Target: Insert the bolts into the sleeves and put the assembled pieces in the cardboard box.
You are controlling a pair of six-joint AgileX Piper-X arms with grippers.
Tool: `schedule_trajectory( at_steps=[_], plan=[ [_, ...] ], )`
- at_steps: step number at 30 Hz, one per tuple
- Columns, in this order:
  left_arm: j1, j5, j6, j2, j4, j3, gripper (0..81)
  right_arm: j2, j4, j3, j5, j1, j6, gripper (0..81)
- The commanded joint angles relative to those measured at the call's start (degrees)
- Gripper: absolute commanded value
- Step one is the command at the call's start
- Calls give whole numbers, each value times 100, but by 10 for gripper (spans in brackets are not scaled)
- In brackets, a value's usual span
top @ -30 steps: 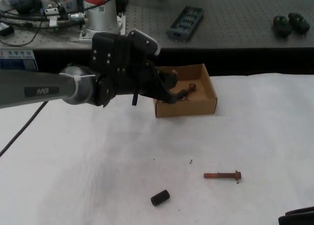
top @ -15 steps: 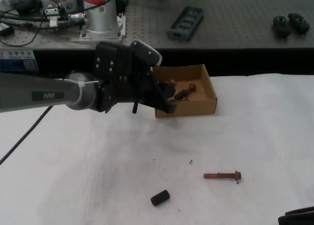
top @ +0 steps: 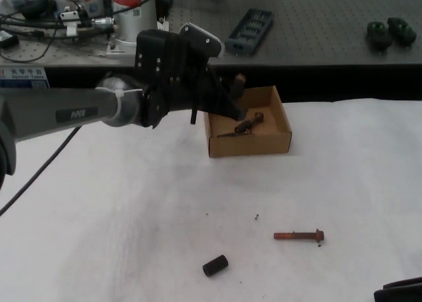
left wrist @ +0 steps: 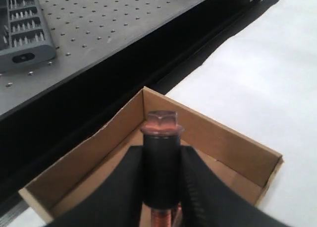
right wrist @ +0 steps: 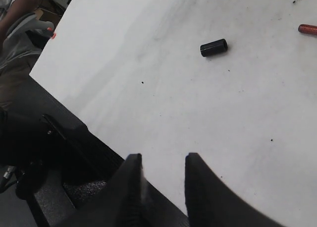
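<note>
The left jaws are clenched on a short black cylindrical sleeve [left wrist: 161,160] with a copper-coloured hex-head bolt [left wrist: 161,122] through it. They hold this assembled piece above the far left part of the open brown cardboard box [top: 250,146]. Inside the box, a second sleeved bolt [top: 248,124] lies slanted on the floor. On the white-covered bench [top: 99,216], nearer than the box and well apart from it, lie a loose copper-coloured bolt [top: 299,235] and a loose black sleeve [top: 215,265], near each other but not touching. The right jaws are released, with nothing between them, high above the near right corner of the bench.
</note>
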Motion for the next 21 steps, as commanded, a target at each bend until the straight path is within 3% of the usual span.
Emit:
schedule_trajectory(
  at_steps=[1,14,16,19,21],
  plan=[
    [-33,-20,2,94,-120,-85,125,-39,-89,58,-84,-8,47,232],
    [-120,6,145,266,-75,-133,139,-39,-97,121,-102,-8,196,232],
    [-120,20,145,266,-44,-133,204,-39,-98,121,-102,-8,208,232],
    [-120,19,145,266,-33,-133,397,-39,-98,121,-102,-8,224,232],
    [-120,73,124,266,40,-133,445,-39,-122,121,-112,-8,223,232]
  ],
)
